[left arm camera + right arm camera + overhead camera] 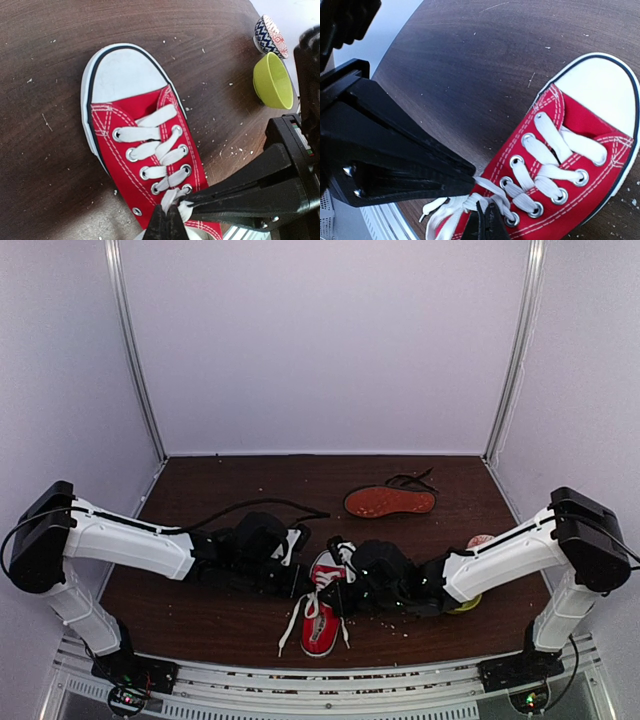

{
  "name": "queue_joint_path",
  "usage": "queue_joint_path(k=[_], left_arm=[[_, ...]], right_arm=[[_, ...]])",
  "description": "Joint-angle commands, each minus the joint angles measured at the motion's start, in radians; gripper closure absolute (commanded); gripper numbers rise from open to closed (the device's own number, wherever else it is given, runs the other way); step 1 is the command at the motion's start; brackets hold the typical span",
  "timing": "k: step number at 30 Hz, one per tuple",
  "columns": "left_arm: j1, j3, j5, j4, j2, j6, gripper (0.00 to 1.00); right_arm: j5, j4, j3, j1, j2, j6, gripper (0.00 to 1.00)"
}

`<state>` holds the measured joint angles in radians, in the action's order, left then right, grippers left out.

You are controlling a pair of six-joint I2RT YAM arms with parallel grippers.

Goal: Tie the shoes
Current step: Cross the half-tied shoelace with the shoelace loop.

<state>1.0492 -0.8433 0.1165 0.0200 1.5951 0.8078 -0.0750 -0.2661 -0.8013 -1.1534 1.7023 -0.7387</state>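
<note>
The red sneaker (318,625) stands on the table between my two arms, white toe cap (122,75) and white laces (155,145) showing. My left gripper (167,224) is shut on a white lace strand at the top eyelets. In the right wrist view my right gripper (484,224) is shut on the bunched lace (465,202) at the same spot. Each gripper's fingers reach into the other's view, tips nearly touching over the crossing. Farther back the black shoe (390,502) lies upside down, reddish-brown sole up, its black laces (412,480) loose.
A green bowl (272,80) and a patterned bowl (270,35) sit right of the sneaker, near my right arm (500,555). A black cable (250,508) runs from the left arm. Crumbs dot the dark wooden table (230,480). White walls enclose three sides.
</note>
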Motion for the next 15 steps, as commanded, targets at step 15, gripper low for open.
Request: queue_joint_path(k=[15], left_arm=[[0.006,0.007,0.055,-0.103,0.0,-0.01,1.0]], right_arm=[[-0.002,0.002,-0.048,0.007,0.062,-0.002,1.0]])
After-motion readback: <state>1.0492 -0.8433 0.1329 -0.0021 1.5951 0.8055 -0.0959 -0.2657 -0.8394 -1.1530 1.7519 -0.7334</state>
